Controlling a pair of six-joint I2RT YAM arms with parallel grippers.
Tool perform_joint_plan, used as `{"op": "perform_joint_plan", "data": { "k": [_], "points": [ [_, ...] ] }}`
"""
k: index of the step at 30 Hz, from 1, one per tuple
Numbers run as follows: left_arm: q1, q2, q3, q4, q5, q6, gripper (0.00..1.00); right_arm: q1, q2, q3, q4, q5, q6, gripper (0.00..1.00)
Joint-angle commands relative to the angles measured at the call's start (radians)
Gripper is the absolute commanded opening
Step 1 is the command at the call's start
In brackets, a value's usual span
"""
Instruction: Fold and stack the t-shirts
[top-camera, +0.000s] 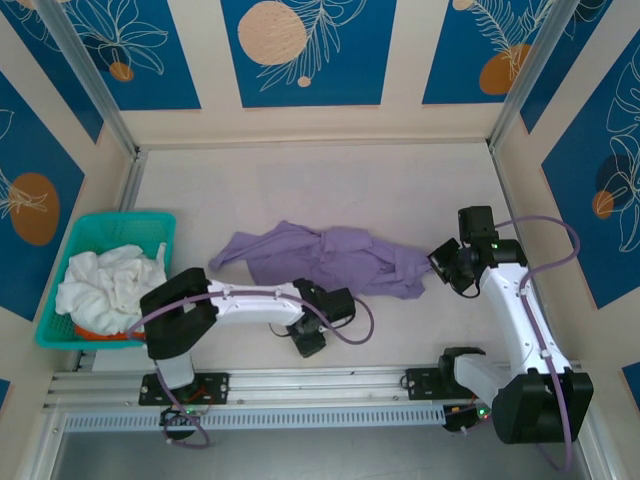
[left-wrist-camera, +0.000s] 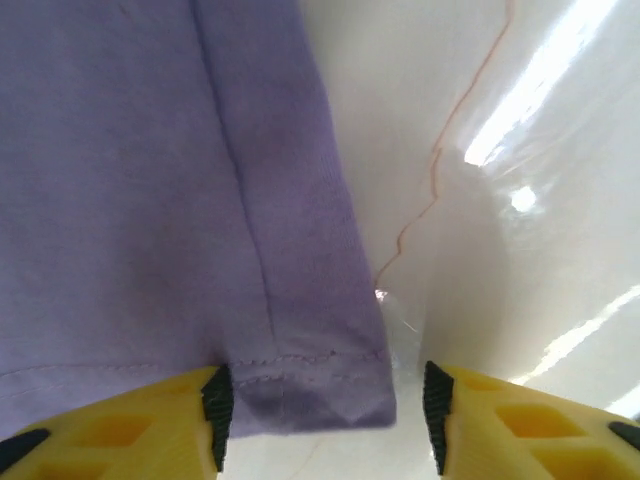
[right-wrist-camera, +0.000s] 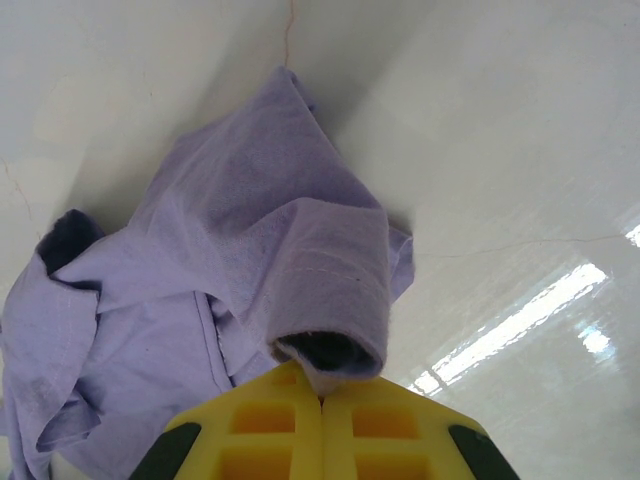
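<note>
White and glossy, the desk (top-camera: 300, 190) looks slick enough that cloth should slide over it rather than drag. The lavender t-shirt (top-camera: 320, 260) lies crumpled on it between the two grippers, its wrinkled bulk spreading away from the right gripper (right-wrist-camera: 322, 400) toward the left gripper (left-wrist-camera: 325, 405). We judge it light, limp and thin. It will sag from any single hold and keep no shape of its own, so it wants two holds on an edge, drawn apart until the panel lies flat. The white t-shirts (top-camera: 105, 285) sit bunched in a teal plastic basket (top-camera: 120, 218), well off to the outer side of the left gripper; they look equally soft, and too tangled for us to tell how many there are. On the lavender one, the sleeve cuff (right-wrist-camera: 335, 300) forms a rolled tube with a dark opening right at the right gripper's tips. Those fingers are closed flat together and appear to pinch the cuff's lower edge. The hem (left-wrist-camera: 300, 358), doubled and stitched, is the firmest part of the fabric and the best place to grip. Its corner lies between the left gripper's fingers, which stand partly apart and are not clamped. A side seam (left-wrist-camera: 250, 230) runs straight away from that corner, a useful line to fold by.
</note>
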Motion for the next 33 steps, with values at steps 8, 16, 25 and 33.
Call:
{"op": "perform_joint_plan", "data": {
  "k": [8, 16, 25, 33],
  "points": [
    [0.006, -0.011, 0.137, -0.087, -0.135, 0.013, 0.00, 0.001, 0.005, 0.139, -0.037, -0.046, -0.030, 0.00],
    [0.059, -0.294, 0.537, -0.131, -0.424, 0.057, 0.00, 0.001, 0.058, 0.534, -0.062, -0.080, -0.096, 0.00],
    [0.059, -0.503, 0.790, 0.177, -0.549, 0.340, 0.00, 0.001, 0.109, 1.052, 0.008, 0.016, -0.215, 0.00],
    [0.059, -0.540, 1.011, 0.264, -0.425, 0.487, 0.00, 0.002, 0.099, 1.296, 0.152, 0.110, -0.355, 0.00]
  ]
}}
